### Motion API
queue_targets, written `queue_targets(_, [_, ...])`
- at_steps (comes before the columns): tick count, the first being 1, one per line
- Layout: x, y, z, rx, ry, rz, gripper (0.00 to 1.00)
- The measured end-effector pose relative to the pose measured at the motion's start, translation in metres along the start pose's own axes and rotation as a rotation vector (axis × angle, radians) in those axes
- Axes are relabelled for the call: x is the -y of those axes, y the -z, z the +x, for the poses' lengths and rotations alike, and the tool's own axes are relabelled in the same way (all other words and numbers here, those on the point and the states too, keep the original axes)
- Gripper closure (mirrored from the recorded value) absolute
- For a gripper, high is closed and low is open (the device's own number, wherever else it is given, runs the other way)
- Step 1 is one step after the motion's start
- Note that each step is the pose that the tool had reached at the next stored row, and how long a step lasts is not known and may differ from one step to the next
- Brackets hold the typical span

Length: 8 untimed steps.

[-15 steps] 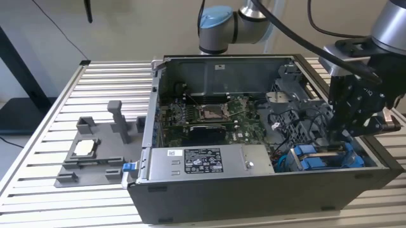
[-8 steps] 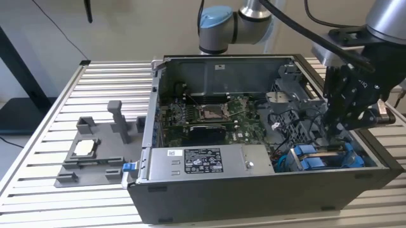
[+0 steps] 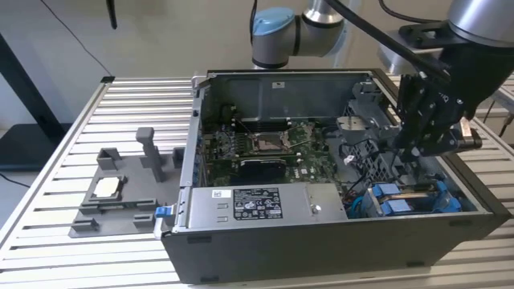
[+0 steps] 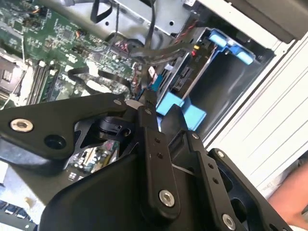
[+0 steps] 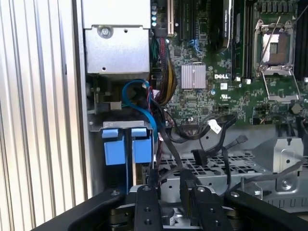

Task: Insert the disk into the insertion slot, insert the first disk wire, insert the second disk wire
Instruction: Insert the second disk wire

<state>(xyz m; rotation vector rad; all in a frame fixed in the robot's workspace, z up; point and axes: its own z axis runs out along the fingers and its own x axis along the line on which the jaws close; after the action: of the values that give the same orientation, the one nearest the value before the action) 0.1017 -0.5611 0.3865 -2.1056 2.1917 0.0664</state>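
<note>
The disk [image 3: 399, 199] stands on edge inside the insertion slot [image 3: 451, 201] at the case's front corner, on the exterior view's right. Its blue carrier tabs [image 5: 124, 144] face up, and they appear in the second wrist view as blue tabs [image 4: 182, 109]. My gripper [image 3: 404, 147] hangs just above the grey drive cage, beside the slot. The gripper [image 5: 168, 204] is still part open at a thin black disk wire [image 5: 153, 175] that runs up from its fingertips. In the second wrist view the gripper [image 4: 144, 102] closes just below a small blue connector [image 4: 153, 87].
The open computer case lies on a slatted table [image 3: 136, 102]. Beside the slot are the grey power-supply box [image 3: 241, 203] and the green motherboard [image 3: 257, 144] with its processor socket [image 5: 274, 45]. Two loose black connectors [image 5: 199, 156] dangle over the cage. A grey parts fixture [image 3: 120, 192] stands outside.
</note>
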Motion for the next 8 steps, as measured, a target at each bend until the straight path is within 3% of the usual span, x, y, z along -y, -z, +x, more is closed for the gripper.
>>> queue_targets(2, [-0.0056, 0.0004, -0.0025, 0.004, 0.0, 0.0012, 0.67])
queue_targets(8, [-0.0179, -0.0009, -0.0199, 0.0039, 0.001, 0.0018, 0.67])
